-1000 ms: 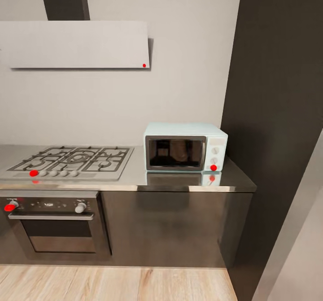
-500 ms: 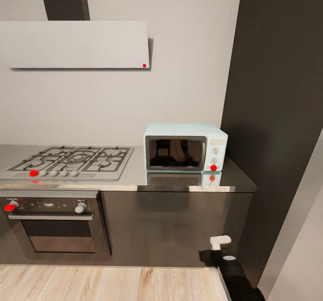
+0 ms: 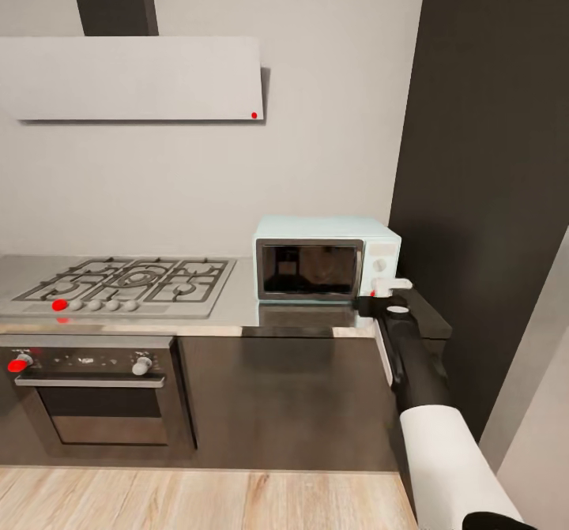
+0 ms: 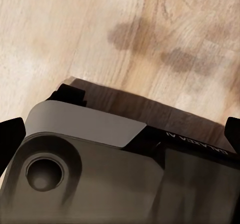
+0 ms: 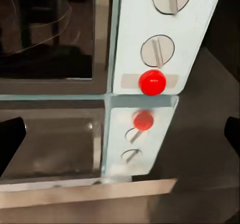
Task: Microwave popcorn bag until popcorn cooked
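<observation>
The pale mint-blue microwave (image 3: 326, 260) stands on the grey countertop (image 3: 237, 313) at its right end, with its dark glass door shut. My right gripper (image 3: 386, 287) is raised in front of the microwave's lower right corner, by the knob panel. In the right wrist view the microwave's knob panel (image 5: 160, 44) and its red indicator light (image 5: 152, 82) are close ahead, and the right gripper (image 5: 120, 136) is open with its fingertips wide apart. The left gripper (image 4: 120, 139) is open over the wooden floor (image 4: 100, 29). The popcorn bag is out of view.
A gas hob (image 3: 130, 281) lies on the counter's left part, with a built-in oven (image 3: 99, 392) below and a range hood (image 3: 130, 78) above. A tall dark cabinet (image 3: 490, 198) stands right of the microwave. Wooden floor (image 3: 197, 498) runs along the cabinets.
My right arm has risen from below the counter's edge up to the microwave's knob panel, and now covers the red light in the head view. The camera has not moved.
</observation>
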Tool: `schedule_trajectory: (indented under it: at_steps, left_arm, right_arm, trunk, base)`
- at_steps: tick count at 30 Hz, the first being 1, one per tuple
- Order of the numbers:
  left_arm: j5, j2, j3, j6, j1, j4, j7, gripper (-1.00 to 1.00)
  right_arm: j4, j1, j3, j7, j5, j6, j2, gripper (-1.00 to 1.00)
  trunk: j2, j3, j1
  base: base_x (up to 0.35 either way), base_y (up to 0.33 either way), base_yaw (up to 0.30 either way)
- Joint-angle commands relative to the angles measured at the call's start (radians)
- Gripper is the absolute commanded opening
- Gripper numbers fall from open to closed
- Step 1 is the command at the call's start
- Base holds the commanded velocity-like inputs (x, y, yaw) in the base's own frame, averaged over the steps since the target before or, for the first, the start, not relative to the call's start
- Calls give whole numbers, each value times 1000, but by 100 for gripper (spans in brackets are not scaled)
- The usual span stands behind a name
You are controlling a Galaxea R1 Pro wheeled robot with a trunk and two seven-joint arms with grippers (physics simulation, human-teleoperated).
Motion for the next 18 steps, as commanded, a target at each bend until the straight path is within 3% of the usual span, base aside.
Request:
schedule_trajectory:
  at_steps: [1,4,8,13,18]
  left_arm:
    - [6,0,-8,-2,-1,0,4,100]
    - [6,0,-9,-2,0,0,4,100]
    - [7,0,-8,-2,-1,-1,4,100]
    - [7,1,-8,-2,0,-2,4,100]
    - [7,1,-8,-3,0,-2,4,100]
  right_arm:
    - [0,-2,-2,-13,-2,1,0,100]
    - [53,-3,-4,-33,-2,-35,0,100]
    - [38,-3,-17,-36,-1,-46,3,100]
    - [50,-3,-98,-34,-7,-164,-6,100]
    - [74,-3,-114,-35,-4,-202,-6,100]
  trunk:
    - [-1,-1,0]
    - [-1,-1,0]
    - [-1,-1,0]
    - [-1,-1,0]
    - [-1,-1,0]
  base:
    - [0,0,0]
    - [0,0,0]
    - [0,0,0]
    - [0,0,0]
    - [0,0,0]
